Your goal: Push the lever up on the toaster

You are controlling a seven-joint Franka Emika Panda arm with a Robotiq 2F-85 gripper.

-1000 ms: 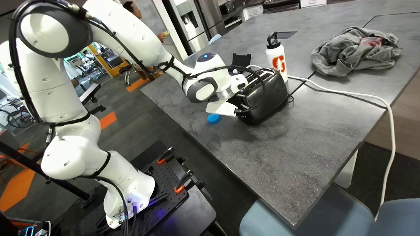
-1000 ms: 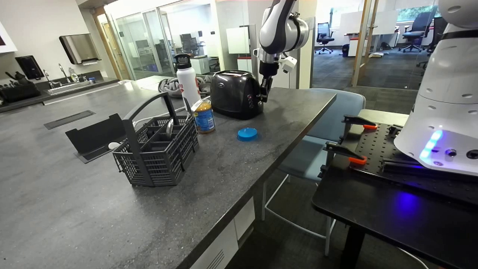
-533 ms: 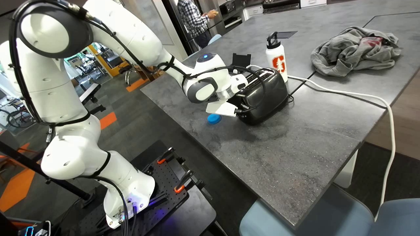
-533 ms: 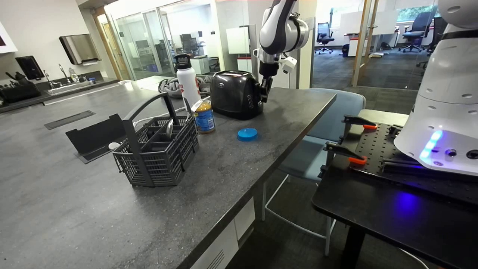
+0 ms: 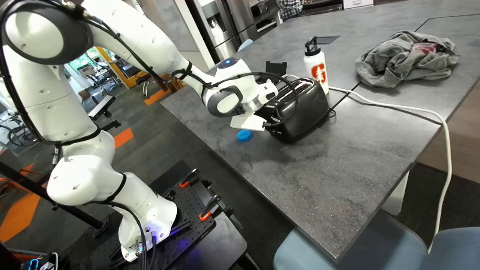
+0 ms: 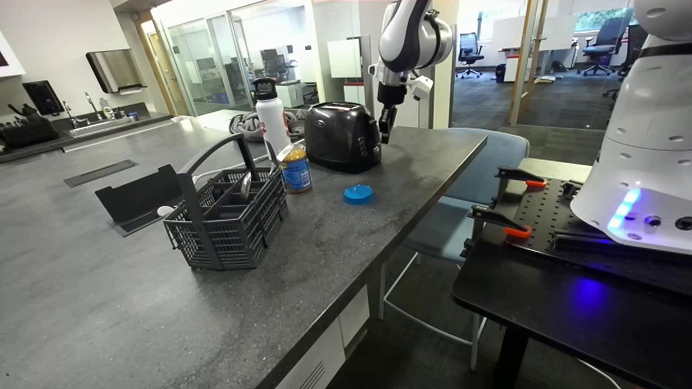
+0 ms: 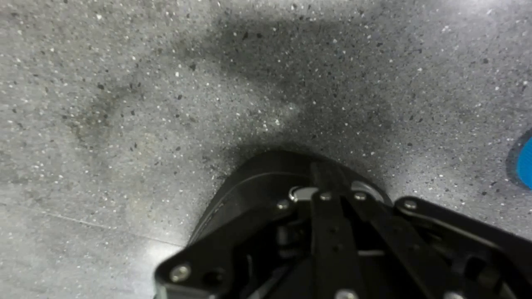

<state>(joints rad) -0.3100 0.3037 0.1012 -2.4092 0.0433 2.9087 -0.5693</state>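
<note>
The glossy black toaster (image 6: 338,135) stands on the grey counter, also in an exterior view (image 5: 305,110) and partly in the wrist view (image 7: 245,187). My gripper (image 6: 385,138) points down beside the toaster's narrow end face with the controls. In the wrist view the gripper's fingertips (image 7: 326,174) meet, with nothing visible between them, in front of that end. Whether they touch the toaster I cannot tell. The lever cannot be made out; the fingers cover part of the end face. A pale piece with a silver rim (image 7: 305,193) shows behind them.
A blue lid (image 6: 358,194) lies on the counter (image 6: 324,254) near the toaster. A jar (image 6: 296,170), a white bottle (image 6: 274,121) and a black mesh basket (image 6: 227,216) stand close by. A white cord (image 5: 393,107) runs behind the toaster. A grey cloth (image 5: 407,62) lies farther off.
My gripper and arm have moved a little away from the toaster's end face and slightly up. The toaster has not moved. A person in the background has walked across.
</note>
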